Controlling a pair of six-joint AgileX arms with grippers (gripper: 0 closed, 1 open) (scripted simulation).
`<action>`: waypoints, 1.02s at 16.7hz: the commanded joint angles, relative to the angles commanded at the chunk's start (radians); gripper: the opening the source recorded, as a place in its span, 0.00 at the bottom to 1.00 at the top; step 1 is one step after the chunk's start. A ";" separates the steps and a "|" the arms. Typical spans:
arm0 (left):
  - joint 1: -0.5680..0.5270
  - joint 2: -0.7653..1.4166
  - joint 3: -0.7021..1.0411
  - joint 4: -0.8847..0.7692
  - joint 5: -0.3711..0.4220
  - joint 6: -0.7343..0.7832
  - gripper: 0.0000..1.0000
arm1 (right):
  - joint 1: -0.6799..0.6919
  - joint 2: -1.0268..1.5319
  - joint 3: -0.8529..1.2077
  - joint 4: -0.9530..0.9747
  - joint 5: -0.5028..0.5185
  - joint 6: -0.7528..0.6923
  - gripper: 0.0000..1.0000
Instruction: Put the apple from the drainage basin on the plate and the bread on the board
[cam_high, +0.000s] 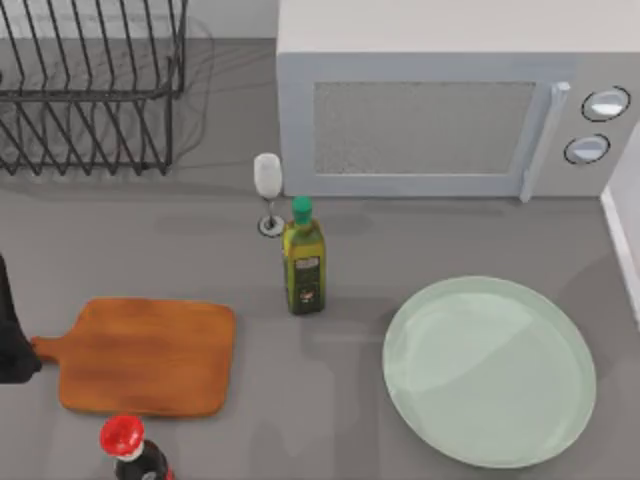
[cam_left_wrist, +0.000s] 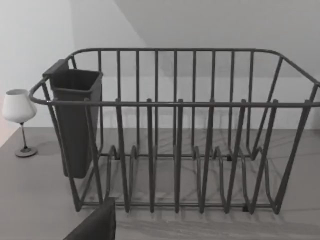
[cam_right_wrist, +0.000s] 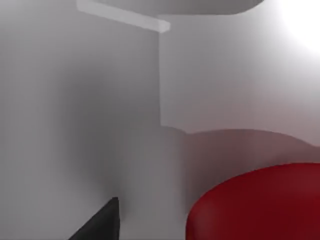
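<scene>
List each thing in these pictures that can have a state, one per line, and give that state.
microwave: door shut
dish rack: empty, upright
wine glass: upright, empty
oil bottle: upright, green cap on
dark bottle: upright, red cap on
board: bare
plate: bare
apple: close under the right wrist camera

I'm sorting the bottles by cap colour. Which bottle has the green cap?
The olive-green oil bottle standing mid-table between the board and the plate, beside the wine glass. The dark bottle at the front edge has a red cap.
</scene>
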 joint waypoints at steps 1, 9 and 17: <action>0.000 0.000 0.000 0.000 0.000 0.000 1.00 | 0.000 0.019 -0.011 0.024 0.000 0.000 1.00; 0.000 0.000 0.000 0.000 0.000 0.000 1.00 | 0.000 0.033 -0.019 0.040 0.000 0.000 0.77; 0.000 0.000 0.000 0.000 0.000 0.000 1.00 | 0.000 0.033 -0.019 0.040 0.000 0.000 0.17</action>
